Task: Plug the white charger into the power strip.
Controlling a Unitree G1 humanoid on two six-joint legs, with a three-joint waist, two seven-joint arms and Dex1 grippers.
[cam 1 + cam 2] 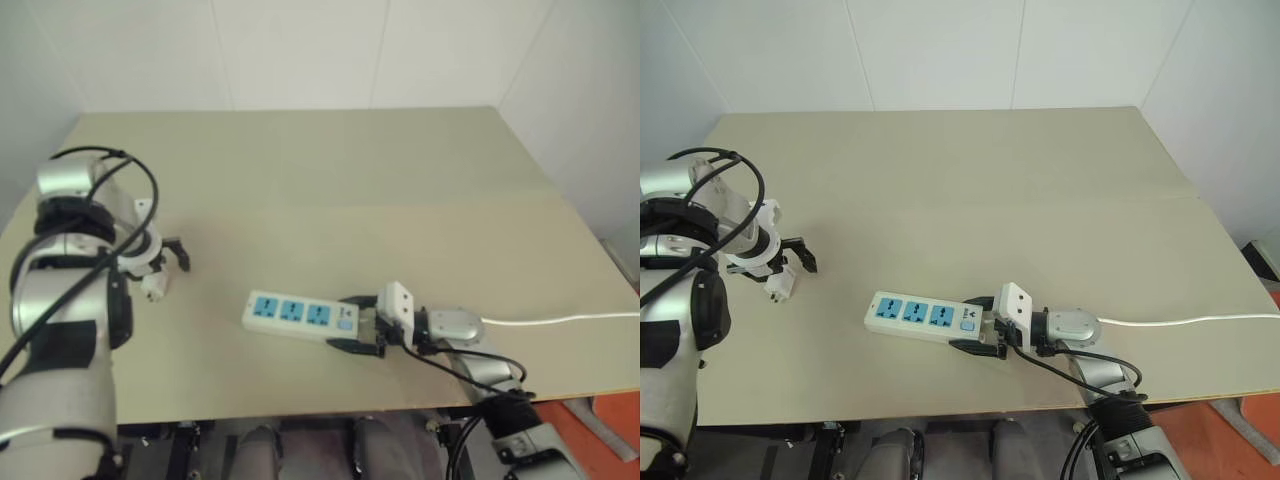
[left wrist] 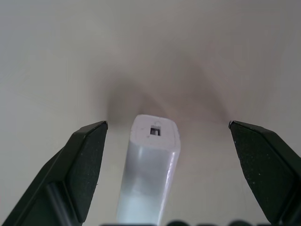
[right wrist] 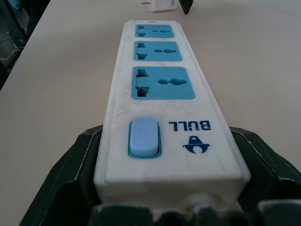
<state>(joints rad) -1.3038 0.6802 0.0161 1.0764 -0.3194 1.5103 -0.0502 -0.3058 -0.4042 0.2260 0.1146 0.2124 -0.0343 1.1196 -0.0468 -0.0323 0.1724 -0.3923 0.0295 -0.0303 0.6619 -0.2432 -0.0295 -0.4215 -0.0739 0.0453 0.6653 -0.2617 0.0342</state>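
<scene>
The white charger (image 2: 149, 181) lies on the table near its left edge, small and rounded. My left gripper (image 2: 167, 126) points down over it, open, one black finger (image 2: 87, 160) on each side and neither touching it. The power strip (image 1: 300, 313), a white bar with three blue outlets, lies near the table's front edge. My right gripper (image 1: 360, 327) is shut on its switch end, black fingers pressed against both long sides. In the right wrist view the charger (image 3: 162, 5) shows beyond the strip's far end.
The strip's white cable (image 1: 560, 320) runs to the right, off the table's right side. The beige table (image 1: 330, 170) stretches bare behind both grippers to a white wall. An open stretch of tabletop separates the charger from the strip.
</scene>
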